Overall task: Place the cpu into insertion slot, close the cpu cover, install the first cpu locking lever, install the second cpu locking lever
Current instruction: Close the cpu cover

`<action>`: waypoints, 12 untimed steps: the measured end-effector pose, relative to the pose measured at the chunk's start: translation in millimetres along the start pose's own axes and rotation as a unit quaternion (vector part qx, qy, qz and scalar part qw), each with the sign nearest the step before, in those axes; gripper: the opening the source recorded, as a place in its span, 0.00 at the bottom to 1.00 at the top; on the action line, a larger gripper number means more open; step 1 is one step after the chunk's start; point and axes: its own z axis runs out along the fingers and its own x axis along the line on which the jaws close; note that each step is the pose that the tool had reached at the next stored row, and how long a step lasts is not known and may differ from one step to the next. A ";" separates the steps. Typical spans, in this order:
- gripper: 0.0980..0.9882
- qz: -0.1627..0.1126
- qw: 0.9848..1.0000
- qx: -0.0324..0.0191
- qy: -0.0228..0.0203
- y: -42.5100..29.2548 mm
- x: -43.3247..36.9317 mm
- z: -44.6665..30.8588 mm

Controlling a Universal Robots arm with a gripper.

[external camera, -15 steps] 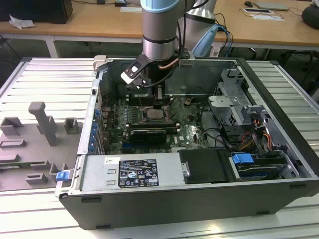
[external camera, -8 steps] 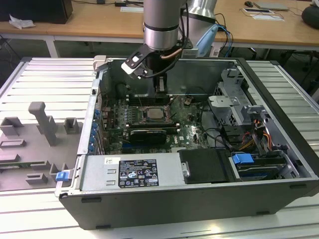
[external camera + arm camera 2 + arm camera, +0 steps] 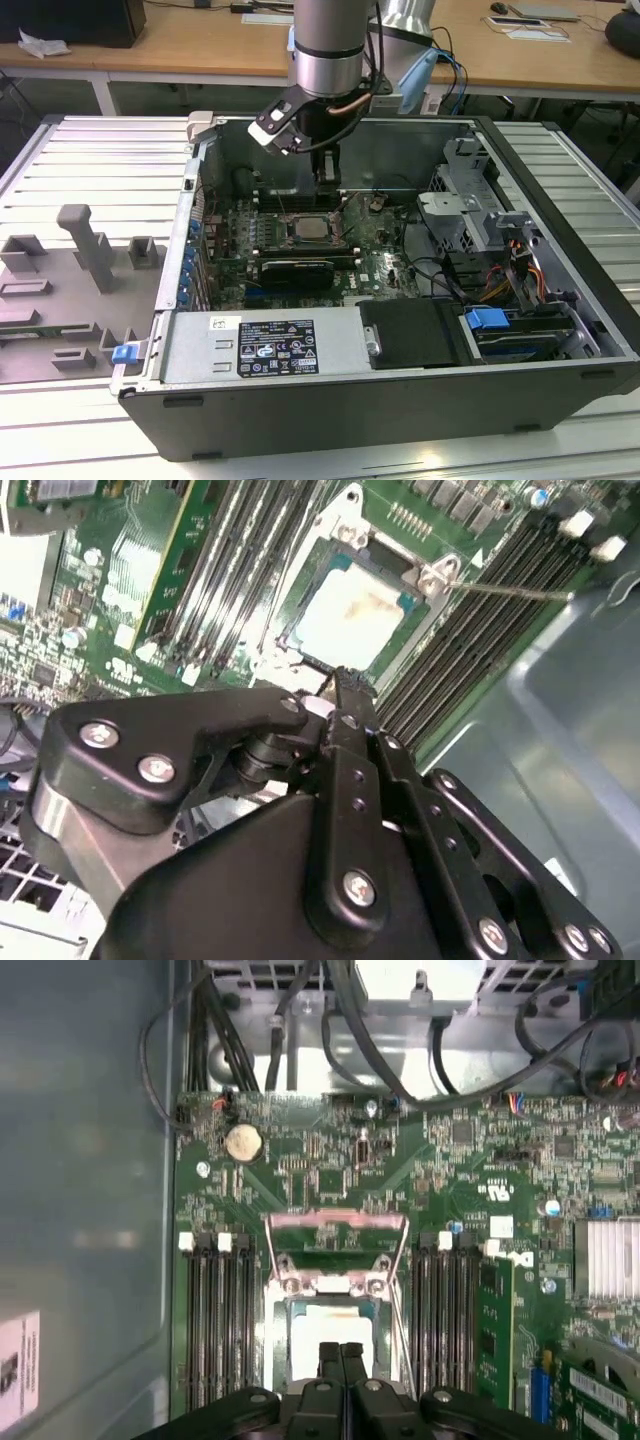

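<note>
The cpu (image 3: 335,1322) lies flat in the insertion slot (image 3: 277,1335), right under the tips of the hand (image 3: 341,1358), whose fingers are pressed together and hold nothing. The cpu cover (image 3: 335,1228) is tilted up, not yet closed, on the side of the slot beyond the fingertips. In the exterior view the arm (image 3: 325,40) hangs straight down into the open computer case (image 3: 560,300)

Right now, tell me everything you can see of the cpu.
In the second wrist view, the cpu is a small flat square chip with a pale silvery-beige metal top, faintly smudged near the middle. It lies level in the insertion slot on the green board, bordered by a silvery metal frame. The shut gripper hangs at its edge; contact cannot be judged.
</note>
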 end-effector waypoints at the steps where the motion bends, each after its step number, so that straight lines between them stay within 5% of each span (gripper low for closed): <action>1: 0.01 0.000 1.000 0.000 0.000 2.5 0.0 0.1; 5: 0.01 0.000 1.000 0.000 0.000 7.6 0.1 -10.5; 12: 0.01 0.000 1.000 0.001 0.000 27.1 0.1 -9.9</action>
